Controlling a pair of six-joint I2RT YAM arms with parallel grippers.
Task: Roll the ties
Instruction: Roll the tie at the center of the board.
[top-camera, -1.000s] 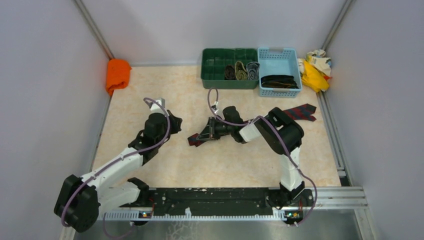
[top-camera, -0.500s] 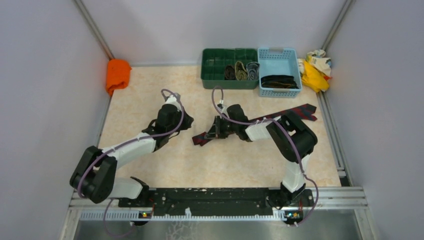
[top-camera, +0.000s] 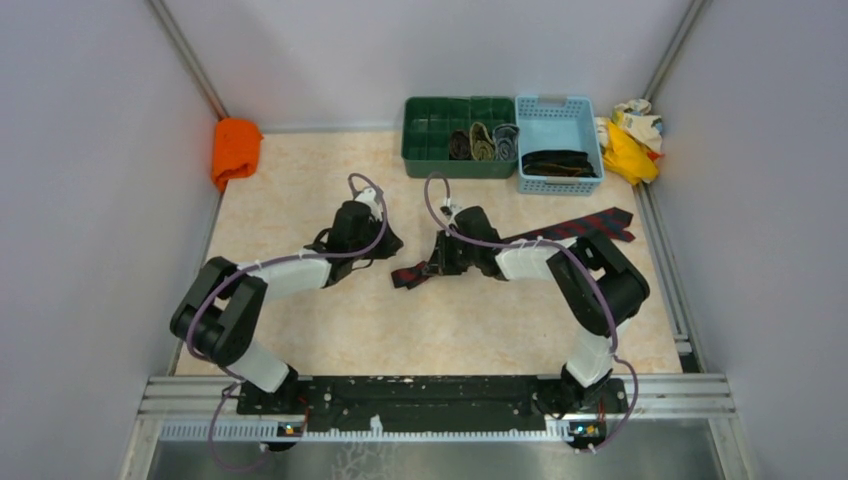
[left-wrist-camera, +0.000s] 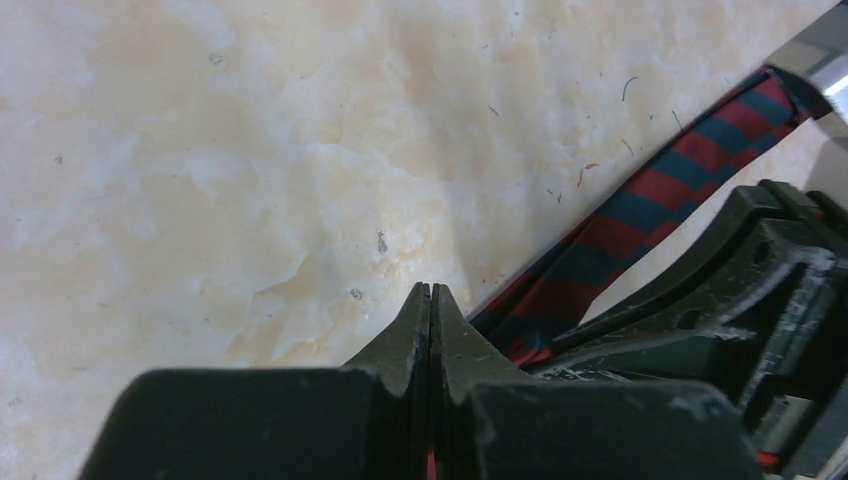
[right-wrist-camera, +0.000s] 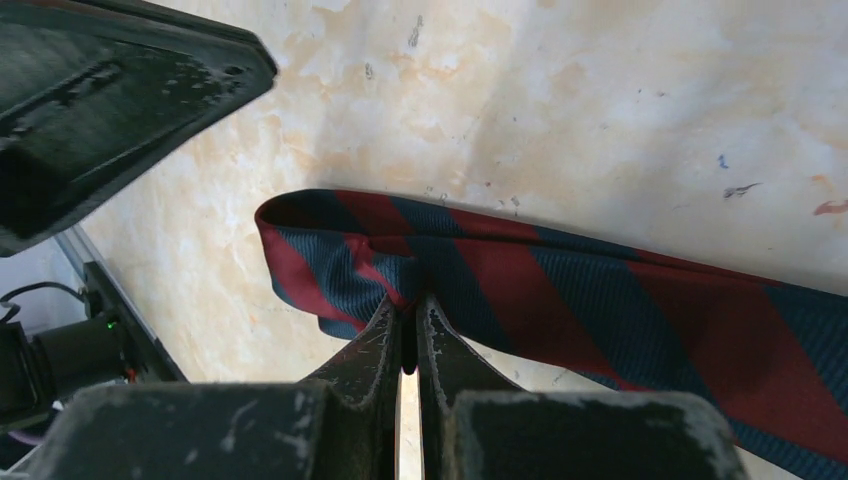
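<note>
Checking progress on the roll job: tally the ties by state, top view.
Rolled ties in green tray: 3
Unrolled red-navy tie on table: 1
Dark ties in blue basket: heaped, cannot count
Total countable: 4

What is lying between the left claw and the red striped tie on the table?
Only a narrow strip of bare marbled table. The left wrist view shows it between the shut left claw and the red striped tie.
</note>
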